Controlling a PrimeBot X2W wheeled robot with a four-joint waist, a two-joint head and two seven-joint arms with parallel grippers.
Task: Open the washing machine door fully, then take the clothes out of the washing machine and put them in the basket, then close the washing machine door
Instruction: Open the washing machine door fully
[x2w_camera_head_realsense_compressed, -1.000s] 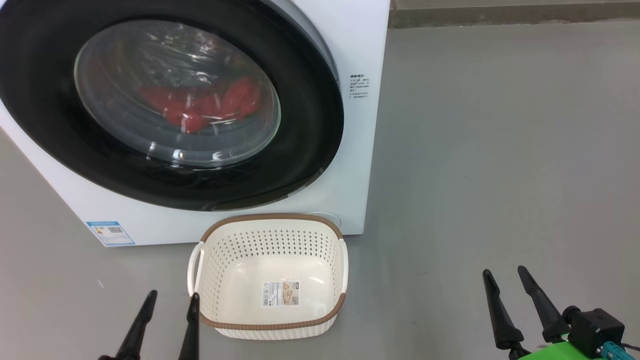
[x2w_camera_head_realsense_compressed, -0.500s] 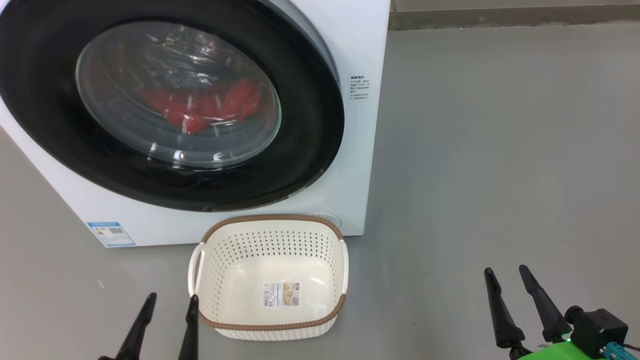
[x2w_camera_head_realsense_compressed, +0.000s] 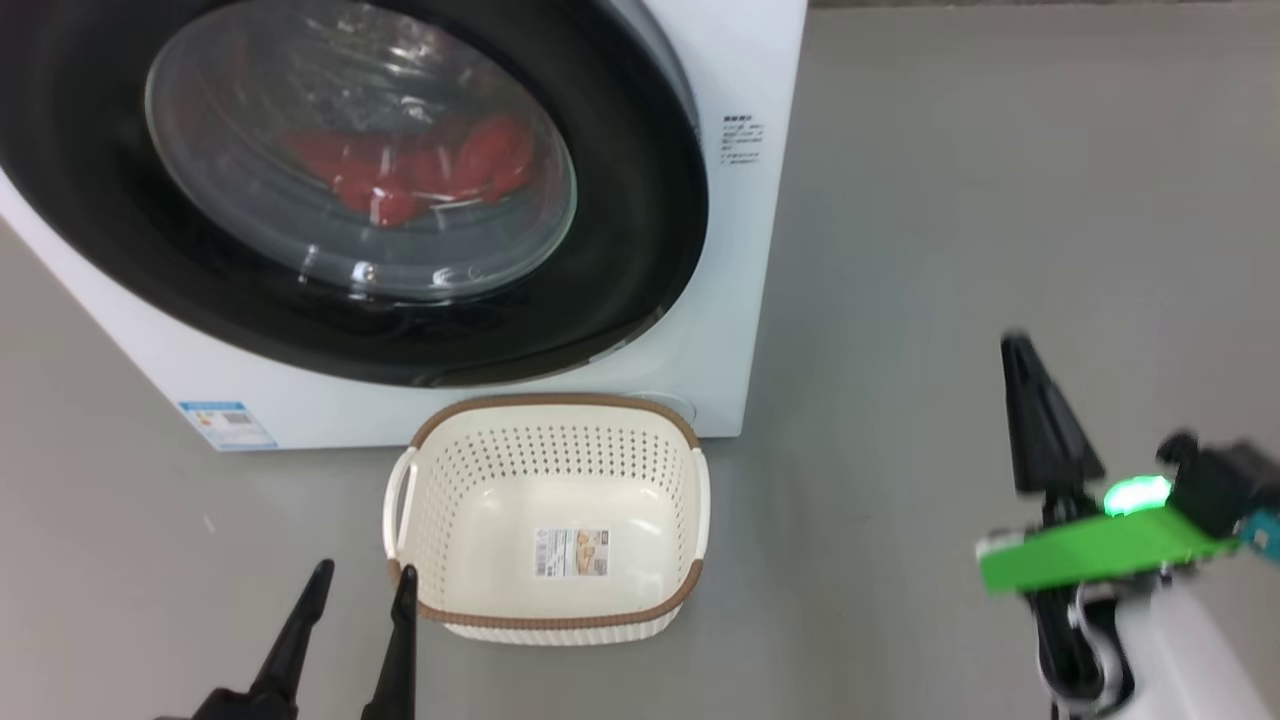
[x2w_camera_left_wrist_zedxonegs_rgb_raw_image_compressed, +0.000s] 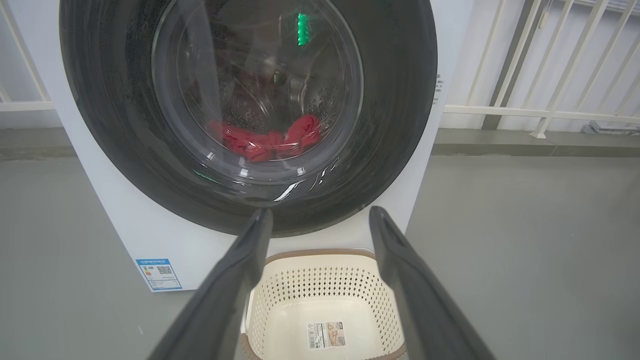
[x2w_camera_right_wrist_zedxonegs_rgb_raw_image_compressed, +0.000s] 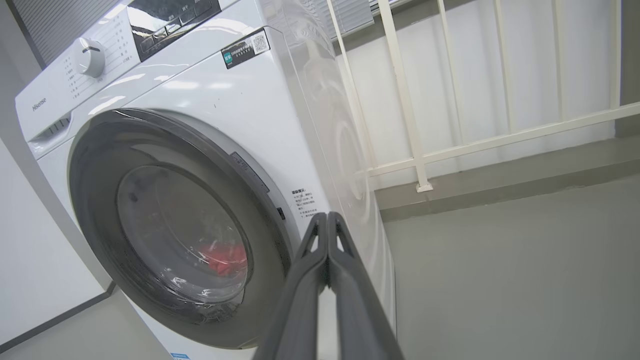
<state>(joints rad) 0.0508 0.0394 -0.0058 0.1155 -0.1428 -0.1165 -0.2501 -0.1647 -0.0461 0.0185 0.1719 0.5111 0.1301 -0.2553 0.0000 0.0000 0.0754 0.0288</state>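
Note:
The white washing machine (x2w_camera_head_realsense_compressed: 745, 230) stands at the upper left with its black-rimmed round door (x2w_camera_head_realsense_compressed: 640, 230) shut. Through the glass window I see the red clothes (x2w_camera_head_realsense_compressed: 410, 165) lying low in the drum. The empty cream basket (x2w_camera_head_realsense_compressed: 545, 418) sits on the floor just before the machine. My left gripper (x2w_camera_head_realsense_compressed: 360, 578) is open beside the basket's near left corner. My right gripper (x2w_camera_head_realsense_compressed: 1020, 345) is shut on nothing, raised over the floor to the right of the machine. In the right wrist view the shut fingertips (x2w_camera_right_wrist_zedxonegs_rgb_raw_image_compressed: 327, 216) point at the machine's front right edge (x2w_camera_right_wrist_zedxonegs_rgb_raw_image_compressed: 310, 165), beside the door (x2w_camera_right_wrist_zedxonegs_rgb_raw_image_compressed: 90, 210).
Grey floor (x2w_camera_head_realsense_compressed: 1000, 180) spreads to the right of the machine. A white railing (x2w_camera_right_wrist_zedxonegs_rgb_raw_image_compressed: 450, 150) and wall stand behind it. A blue sticker (x2w_camera_head_realsense_compressed: 228, 425) marks the machine's lower left front.
My right gripper has shut and risen well above its earlier spot. The head camera has shifted, so the machine and basket sit slightly higher. The left gripper stays open.

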